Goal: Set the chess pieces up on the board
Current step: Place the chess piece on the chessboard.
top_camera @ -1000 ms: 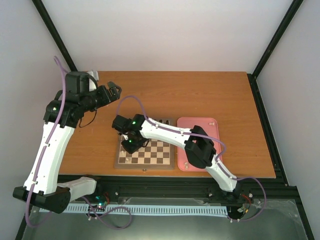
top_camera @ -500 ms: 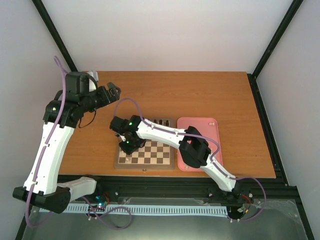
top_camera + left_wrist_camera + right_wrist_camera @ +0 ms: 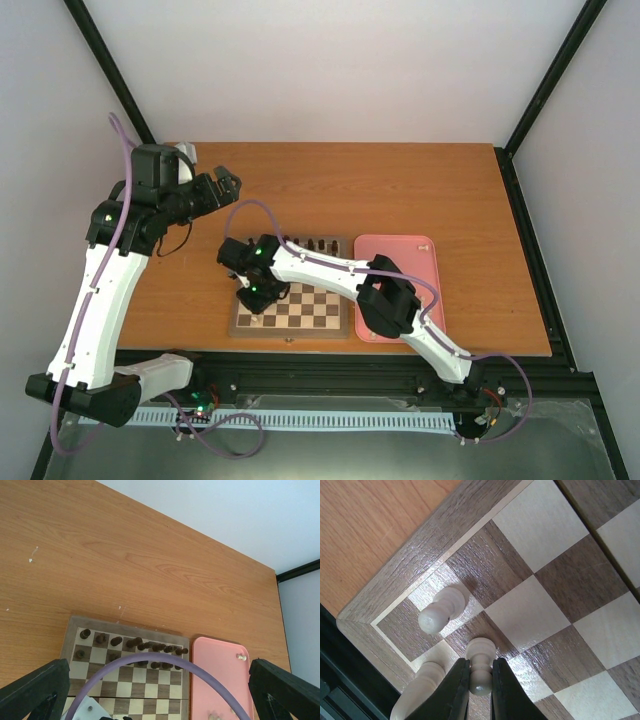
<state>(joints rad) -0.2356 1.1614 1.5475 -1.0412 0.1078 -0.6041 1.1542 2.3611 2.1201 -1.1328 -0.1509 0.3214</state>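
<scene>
The right gripper (image 3: 255, 295) is closed tight on a tiny cream-white pawn (image 3: 480, 666), holding it at a square near the near-left corner of the square wooden chessboard (image 3: 427, 545); whether it touches down I cannot tell. Two other cream chessmen (image 3: 441, 611) are just beside it, so the white side looks barely begun. The dark brown chessmen (image 3: 135, 642) fill the far rows. More cream pieces (image 3: 241, 657) wait in the pink rectangular tray (image 3: 215, 680). The left gripper (image 3: 225, 181) hangs wide open and empty above the wooden counter (image 3: 150, 555).
</scene>
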